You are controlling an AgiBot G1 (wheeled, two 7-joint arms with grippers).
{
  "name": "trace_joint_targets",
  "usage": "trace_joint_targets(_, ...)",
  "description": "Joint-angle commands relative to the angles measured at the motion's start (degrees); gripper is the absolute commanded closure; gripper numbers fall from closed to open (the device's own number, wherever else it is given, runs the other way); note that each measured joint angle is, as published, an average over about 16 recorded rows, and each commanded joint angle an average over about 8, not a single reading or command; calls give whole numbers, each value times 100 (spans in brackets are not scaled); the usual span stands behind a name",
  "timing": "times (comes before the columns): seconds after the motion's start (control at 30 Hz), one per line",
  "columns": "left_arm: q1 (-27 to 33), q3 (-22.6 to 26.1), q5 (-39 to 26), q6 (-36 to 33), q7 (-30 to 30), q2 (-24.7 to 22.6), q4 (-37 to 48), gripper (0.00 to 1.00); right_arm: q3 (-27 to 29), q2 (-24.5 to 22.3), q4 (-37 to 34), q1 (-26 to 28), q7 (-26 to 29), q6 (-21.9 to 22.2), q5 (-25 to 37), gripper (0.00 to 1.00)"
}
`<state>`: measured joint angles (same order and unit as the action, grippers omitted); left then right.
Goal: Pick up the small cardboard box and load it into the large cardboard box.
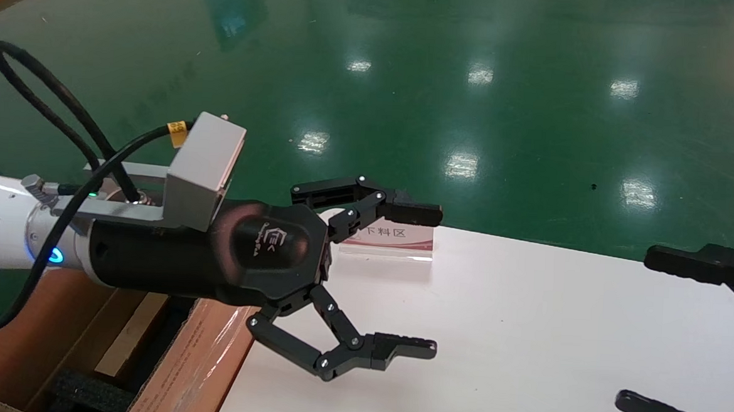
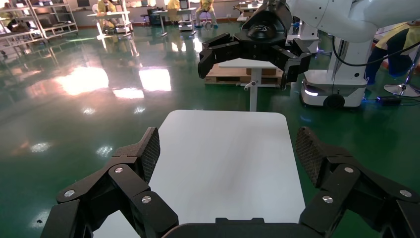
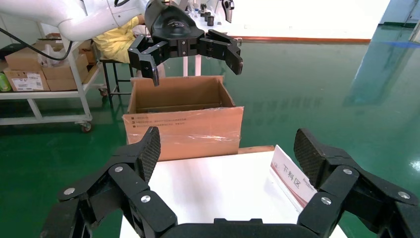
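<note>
The small cardboard box cannot be made out for certain in any view. In the head view a pale tan slab (image 1: 131, 335) stands on edge inside the carton, between black foam blocks (image 1: 90, 392); it may be that box, but no marking on it is visible to confirm this.

The large brown corrugated cardboard box (image 1: 195, 360) sits at the left end of the white rectangular table (image 1: 523, 340), its top open and its flaps up. One side wall, facing the table, is covered in shiny clear tape.

The left gripper (image 1: 423, 281), black with ribbed fingertips, hangs above the table's edge just beside the carton, its jaws spread wide and holding nothing. The right gripper (image 1: 634, 327) hovers at the table's far right end, well apart from the carton, jaws also spread wide and empty.

A small clear acrylic sign with red trim and Chinese characters (image 1: 390, 242) stands on the table near its far edge, close behind the left gripper's upper finger. The table stands on a glossy green floor (image 1: 472, 111).

Judging from this, the main risk is a wasted or wrong reach: with nothing lying on the tabletop, a grasp there would close on air. A low sweep by the left gripper could also knock the sign over or catch the carton's taped wall and shift the carton.
</note>
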<state>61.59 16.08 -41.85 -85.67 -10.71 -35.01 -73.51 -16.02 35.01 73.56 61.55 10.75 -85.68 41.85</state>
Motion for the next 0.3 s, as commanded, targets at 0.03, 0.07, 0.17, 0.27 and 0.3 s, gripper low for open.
trace_joint_targets(0.03, 0, 0, 0, 1, 0, 0, 0, 0, 0, 0, 0, 0, 0, 0, 0, 0)
trace_joint_targets(0.07, 0, 0, 0, 0, 0, 0, 0, 0, 0, 0, 0, 0, 0, 0, 0, 0)
trace_joint_targets(0.17, 0, 1, 0, 0, 1, 0, 0, 0, 0, 0, 0, 0, 0, 0, 0, 0)
trace_joint_targets(0.27, 0, 1, 1, -1, 1, 0, 0, 0, 0, 0, 0, 0, 0, 0, 0, 0)
trace_joint_targets(0.3, 0, 1, 1, -1, 1, 0, 0, 0, 0, 0, 0, 0, 0, 0, 0, 0)
